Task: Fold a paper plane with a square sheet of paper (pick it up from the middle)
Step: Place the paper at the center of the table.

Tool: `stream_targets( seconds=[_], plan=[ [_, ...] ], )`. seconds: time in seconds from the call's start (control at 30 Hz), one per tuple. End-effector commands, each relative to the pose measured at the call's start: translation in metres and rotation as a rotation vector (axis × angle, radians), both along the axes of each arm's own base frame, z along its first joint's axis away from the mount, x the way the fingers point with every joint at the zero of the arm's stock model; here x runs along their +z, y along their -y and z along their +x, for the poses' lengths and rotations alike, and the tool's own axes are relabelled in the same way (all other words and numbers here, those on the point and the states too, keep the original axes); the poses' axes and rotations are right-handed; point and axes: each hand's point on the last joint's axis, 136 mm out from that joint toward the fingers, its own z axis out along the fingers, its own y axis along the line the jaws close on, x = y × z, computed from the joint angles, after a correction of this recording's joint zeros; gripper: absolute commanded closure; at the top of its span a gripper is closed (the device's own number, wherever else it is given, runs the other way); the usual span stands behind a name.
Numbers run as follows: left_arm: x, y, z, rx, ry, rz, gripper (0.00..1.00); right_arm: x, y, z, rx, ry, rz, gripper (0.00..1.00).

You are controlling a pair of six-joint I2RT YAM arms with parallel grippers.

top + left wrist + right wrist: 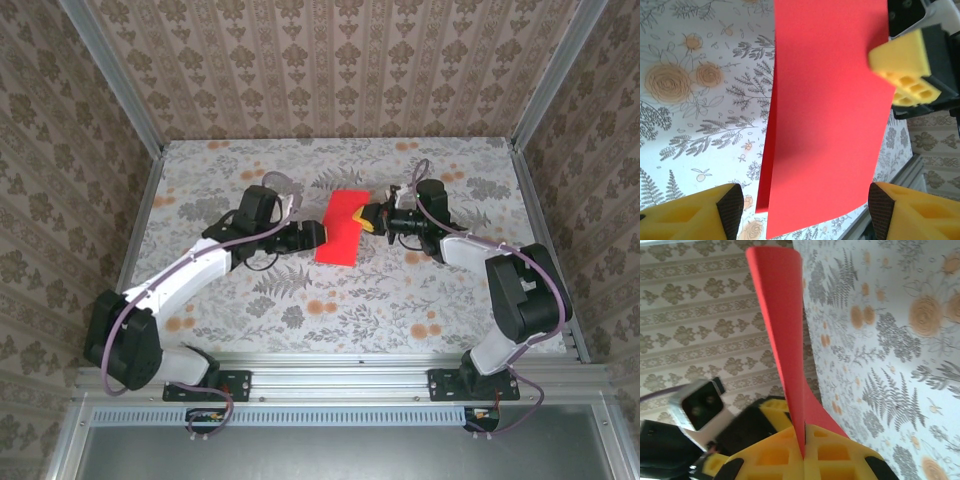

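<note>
The red sheet of paper (342, 228) hangs above the middle of the table, folded double into a plain rectangle; no pointed paper plane is in view. My right gripper (804, 440) is shut on one edge of the sheet (785, 325), which stands edge-on between its yellow fingers. In the top view this right gripper (372, 218) is at the sheet's right side. My left gripper (805, 210) is open, its fingertips wide apart on either side of the sheet's near edge (825, 115) without touching it. In the top view the left gripper (312, 236) is at the sheet's left side.
The table (250, 300) has a flower-and-fern print. Patterned walls and metal rails (540, 230) close it in at the back and sides. Both arms reach in toward the middle; the front and outer parts of the table lie bare.
</note>
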Motion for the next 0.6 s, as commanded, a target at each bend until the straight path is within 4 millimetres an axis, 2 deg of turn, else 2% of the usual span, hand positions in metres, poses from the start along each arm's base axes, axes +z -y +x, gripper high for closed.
stream_targets(
  seconds=[0.0, 0.2, 0.57],
  plan=[
    [0.017, 0.001, -0.006, 0.012, 0.002, -0.081, 0.3, 0.036, 0.001, 0.006, -0.009, 0.054, 0.063, 1.0],
    [0.023, 0.008, -0.01, 0.01, -0.019, -0.163, 0.31, 0.045, 0.0, 0.01, -0.015, 0.063, 0.08, 1.0],
    [0.022, 0.01, -0.013, -0.001, -0.025, -0.17, 0.43, 0.05, 0.001, 0.01, -0.021, 0.07, 0.09, 1.0]
  ],
)
